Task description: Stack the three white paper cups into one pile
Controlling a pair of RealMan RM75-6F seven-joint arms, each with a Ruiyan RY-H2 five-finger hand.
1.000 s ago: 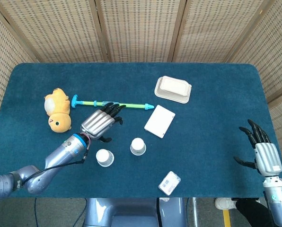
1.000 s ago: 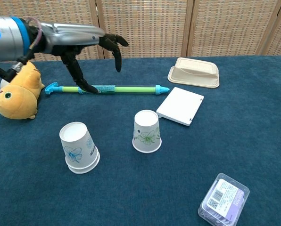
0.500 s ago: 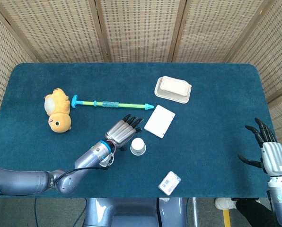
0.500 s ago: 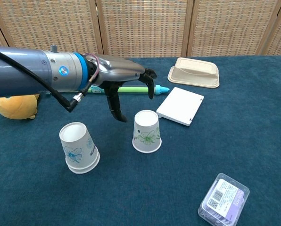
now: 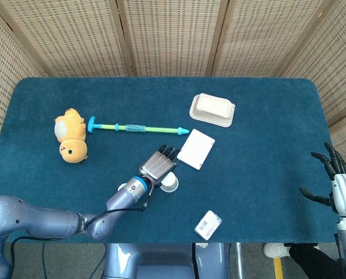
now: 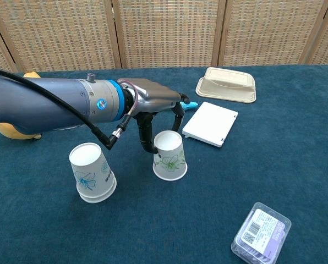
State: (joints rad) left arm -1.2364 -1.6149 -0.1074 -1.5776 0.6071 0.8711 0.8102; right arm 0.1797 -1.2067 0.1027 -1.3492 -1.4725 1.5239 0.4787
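Note:
Two upside-down white paper cups with a floral print stand near the table's front. The left one (image 6: 91, 171) shows a double rim, like two nested cups; in the head view my left forearm hides most of it (image 5: 122, 187). The right cup (image 6: 169, 156) (image 5: 170, 182) leans slightly. My left hand (image 6: 159, 113) (image 5: 159, 163) straddles this cup's top, its thumb (image 6: 147, 142) against the cup's left side and its fingers (image 6: 178, 113) down behind it, still apart. At the table's right edge my right hand (image 5: 342, 189) hovers open, holding nothing.
A white flat box (image 6: 210, 124) lies just right of the hand, with a beige lidded container (image 6: 226, 84) behind it. A green and blue stick (image 5: 135, 128) and a yellow plush toy (image 5: 69, 143) lie at the left. A small plastic packet (image 6: 261, 233) sits front right.
My left hand has swept from the green stick rightward and down to the right cup, which now leans a little. My right hand has drifted toward the table's right edge.

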